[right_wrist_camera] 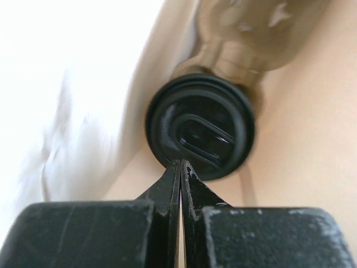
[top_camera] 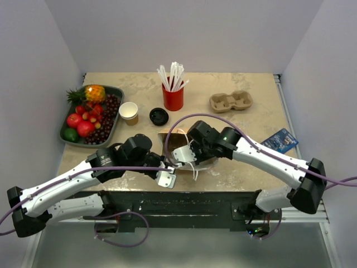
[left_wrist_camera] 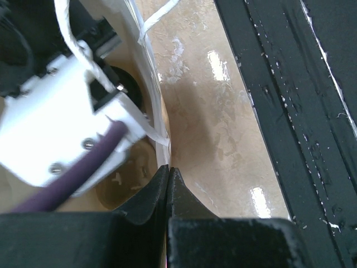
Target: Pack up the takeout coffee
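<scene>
Coffee (right_wrist_camera: 251, 39) w/ blk lid (right_wrist_camera: 201, 128) in bag (right_wrist_camera: 72, 89)

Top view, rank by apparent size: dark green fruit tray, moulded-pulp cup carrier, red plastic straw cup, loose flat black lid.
1. dark green fruit tray
2. moulded-pulp cup carrier
3. red plastic straw cup, straws excluded; with straws, rivals carrier
4. loose flat black lid

This is a robotics lab test cell, not a café or a home. Plain pale walls (top_camera: 184, 33) box in a beige stone-patterned table (top_camera: 251, 123) on its far, left and right sides. A left arm (top_camera: 67, 181) and a right arm (top_camera: 268, 156), trailing purple cables (top_camera: 195, 115), are bolted to a black mounting rail (top_camera: 178, 204) at the near edge. Staged props sit about: a fruit tray (top_camera: 117, 90) by the left edge, a red straw cup (top_camera: 173, 99) and a cardboard cup carrier (top_camera: 231, 101) along the far edge, and a paper bag (top_camera: 170, 135) mid-table.
</scene>
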